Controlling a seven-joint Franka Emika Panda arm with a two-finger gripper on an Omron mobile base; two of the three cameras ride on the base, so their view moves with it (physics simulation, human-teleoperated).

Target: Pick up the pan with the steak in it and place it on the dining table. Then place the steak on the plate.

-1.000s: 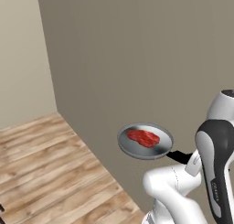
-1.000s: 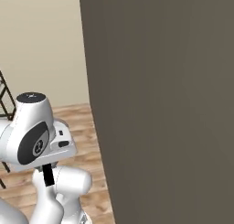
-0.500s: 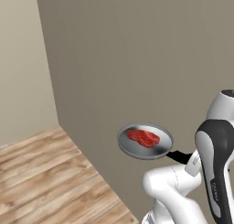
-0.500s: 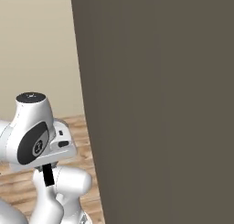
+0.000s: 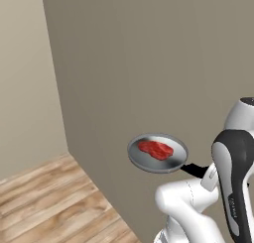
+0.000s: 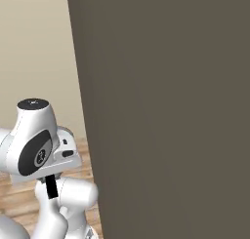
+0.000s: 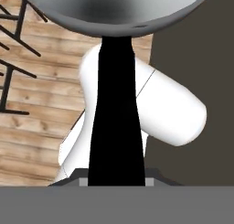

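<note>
Grey-brown wall (image 5: 149, 63) above wood plank floor (image 5: 49, 202)

White arm (image 6: 44, 155) beside dark wall (image 6: 171, 111), wood floor (image 6: 14, 199) behind.

1. Pan (image 5: 149, 160) is showing grey metal, centre of the left base view; its handle (image 7: 116, 113) is reading solid black in the hand view.
2. Steak (image 5: 156, 150) is showing mottled red.
3. Wall panel (image 5: 149, 63) is appearing flat grey-brown, upper centre.
4. Floor (image 5: 44, 202), lower left, is showing light brown wood planking with visible grain.
5. Side wall (image 5: 25, 88), upper left, is reading pale beige.
</note>
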